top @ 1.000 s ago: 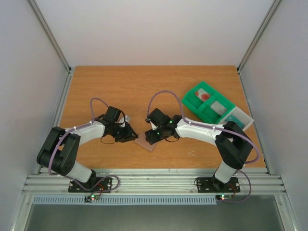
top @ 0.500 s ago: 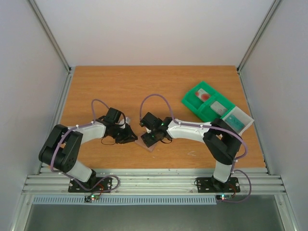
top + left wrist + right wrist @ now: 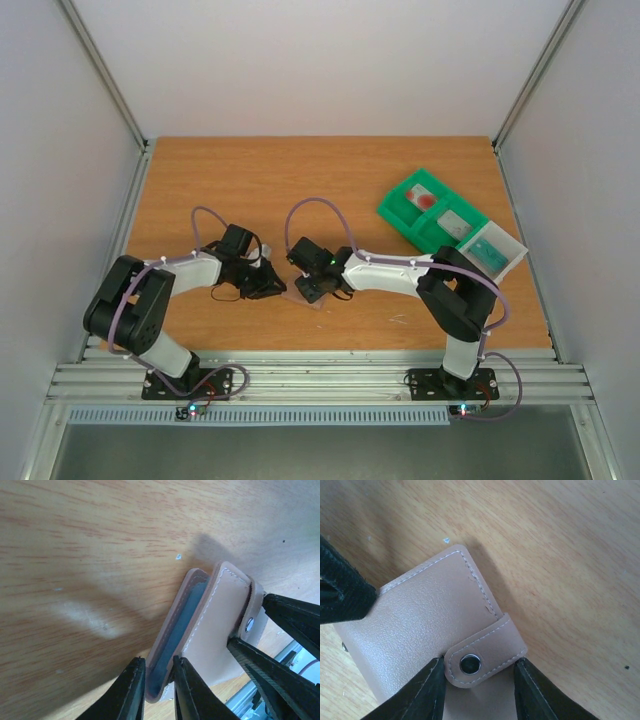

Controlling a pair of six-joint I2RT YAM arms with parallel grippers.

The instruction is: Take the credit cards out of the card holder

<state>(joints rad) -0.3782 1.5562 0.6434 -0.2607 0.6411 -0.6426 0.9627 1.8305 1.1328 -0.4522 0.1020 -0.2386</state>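
While the card holder [image 3: 215, 630] is pinched by the left gripper [image 3: 159, 667], its snap tab [image 3: 485, 655] is straddled by the right gripper [image 3: 479, 664]; whether it is gripped cannot be told.

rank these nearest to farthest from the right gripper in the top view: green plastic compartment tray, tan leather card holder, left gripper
1. Tan leather card holder, directly under the right gripper.
2. Left gripper, just to the left, at the holder's other side.
3. Green plastic compartment tray, well off to the right and farther back.

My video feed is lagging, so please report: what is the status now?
Left gripper shut on card holder flap. Right gripper astride snap tab, grip unclear. Holder still closed. Nothing blocking.
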